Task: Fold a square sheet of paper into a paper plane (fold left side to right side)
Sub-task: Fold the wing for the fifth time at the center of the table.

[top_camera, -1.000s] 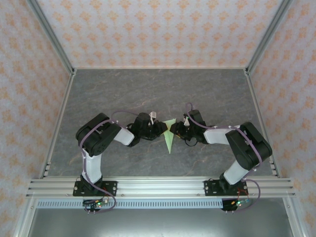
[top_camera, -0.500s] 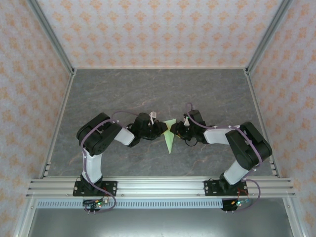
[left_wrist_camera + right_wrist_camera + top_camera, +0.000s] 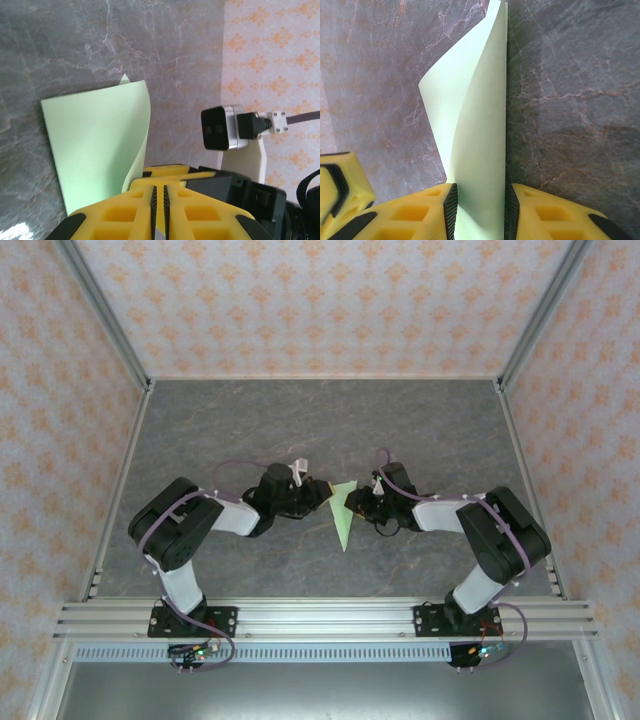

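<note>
Top external view: you have 2 arms bent at the elbow and reaching inward, so the left gripper [image 3: 322, 495] and the right gripper [image 3: 355, 502] face each other near the middle of the table [image 3: 300, 420]. Both wrists sit low over the surface.

That table is grey and marbled. Walls [image 3: 320, 300] papered with an orange pattern on white close it in on the left, right and far sides, and an aluminium rail [image 3: 320, 618] carries the arm bases along the near edge.

The paper [image 3: 343, 515] lies between the 2 grippers as a pale-green triangle with its point toward the near edge.

On your left wrist view, the left gripper [image 3: 159, 200] has its yellow fingers pressed together with only a thin slit between the pads. The paper [image 3: 95, 140] lies just beyond them, with 1 flap curling up toward the fingers; you cannot tell whether that flap is pinched.

On your right wrist view, the right gripper [image 3: 480, 205] grips the paper [image 3: 475, 110]. A raised, curved fold fills the gap between the black pads [image 3: 451, 205] and touches both.
</note>
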